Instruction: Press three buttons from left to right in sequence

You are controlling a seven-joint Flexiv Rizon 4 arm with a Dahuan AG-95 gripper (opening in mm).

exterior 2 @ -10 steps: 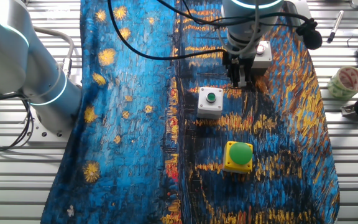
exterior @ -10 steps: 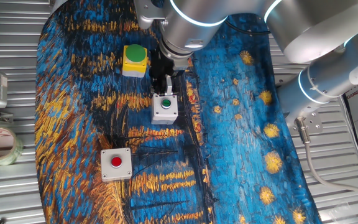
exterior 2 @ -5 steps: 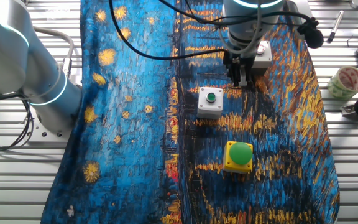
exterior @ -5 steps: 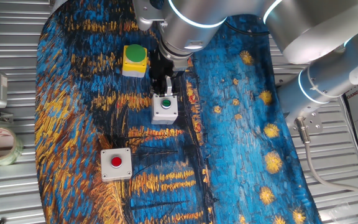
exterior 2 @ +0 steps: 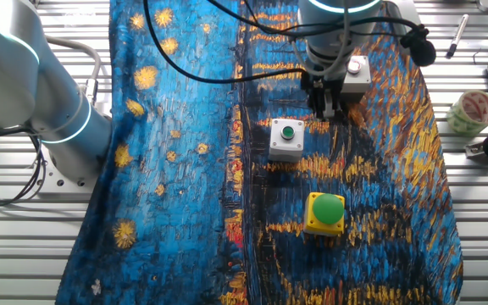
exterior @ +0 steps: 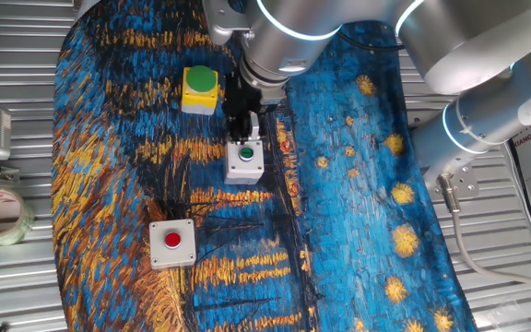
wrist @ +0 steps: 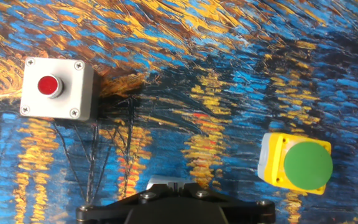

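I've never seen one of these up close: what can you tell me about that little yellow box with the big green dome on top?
The yellow square box with the big green dome looks like plastic: a yellow housing on a grey base, topped by a wide, round green push cap. It sits upright on the blue and orange painted cloth, beside the grey-white box with a small green button. Nothing touches it.

Printed cloth [exterior: 358, 184], glossy plastic dome [wrist: 307, 165]

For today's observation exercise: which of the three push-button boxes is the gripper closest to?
The grey-white box with the small green button: the gripper hangs right by it, while the yellow box and red-button box sit farther off.
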